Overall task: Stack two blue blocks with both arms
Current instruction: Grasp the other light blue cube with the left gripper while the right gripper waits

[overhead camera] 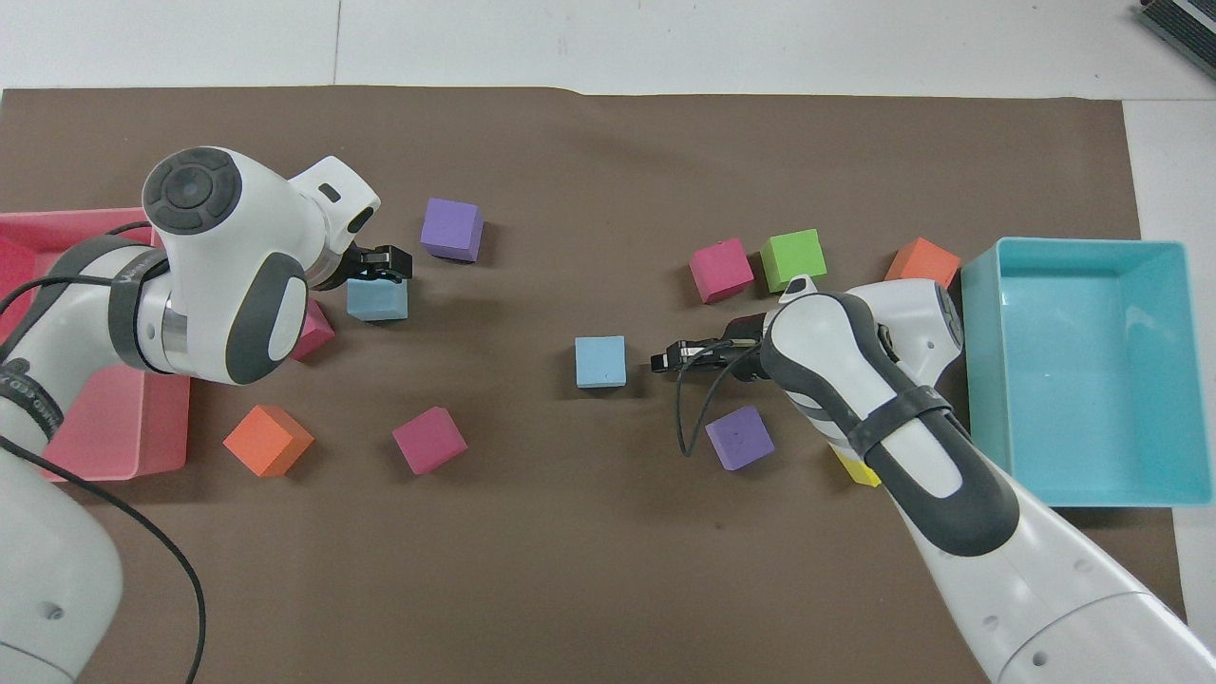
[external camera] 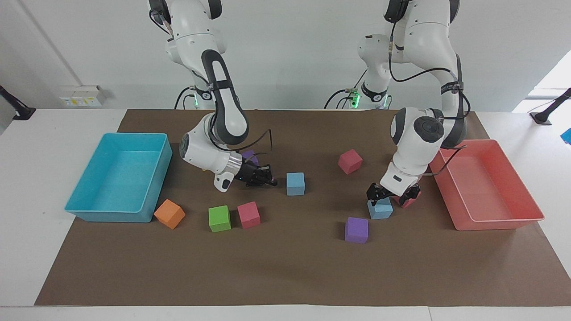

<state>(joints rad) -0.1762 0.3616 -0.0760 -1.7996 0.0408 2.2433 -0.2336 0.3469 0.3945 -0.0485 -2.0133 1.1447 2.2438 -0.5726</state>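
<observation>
Yellow cube [overhead camera: 858,469] mostly under right arm, pink cube [external camera: 408,200] half hidden by left pincer [external camera: 387,196]
</observation>
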